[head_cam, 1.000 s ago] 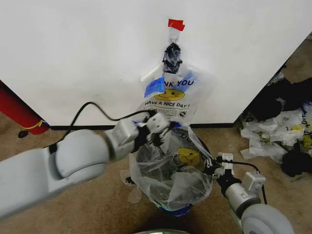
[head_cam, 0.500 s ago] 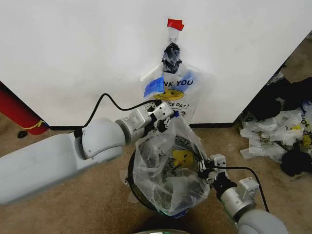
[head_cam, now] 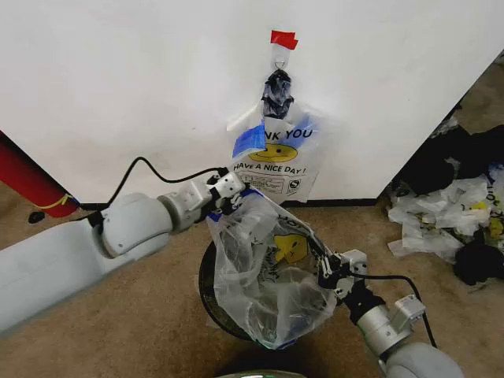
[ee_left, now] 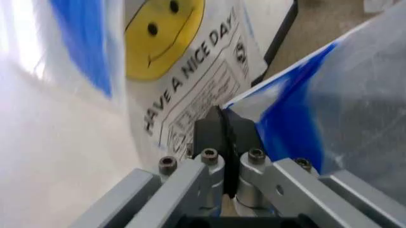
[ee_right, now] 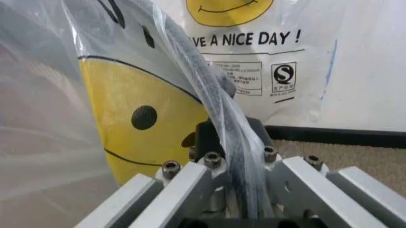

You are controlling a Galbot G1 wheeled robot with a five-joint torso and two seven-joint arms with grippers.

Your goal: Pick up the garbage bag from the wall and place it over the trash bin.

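The bag (head_cam: 268,276), thin and see-through with a yellow smiley and a blue-taped edge, hung stretched over the bin (head_cam: 206,287), below another smiley bag (head_cam: 277,157) taped to the wall (head_cam: 118,94). The left gripper (head_cam: 228,191) pinched its rim at 11 o'clock, jaws closed on the plastic. The right gripper (head_cam: 329,268) pinched the rim at 3 o'clock, jaws likewise clamped on gathered film.

My left gripper (head_cam: 228,191) works just beside the wall (head_cam: 118,87), where a second bag (head_cam: 276,153) hangs close behind it. The stretched garbage bag (head_cam: 264,276) covers the trash bin (head_cam: 206,295). Bare carpet (head_cam: 94,331) lies open alongside.
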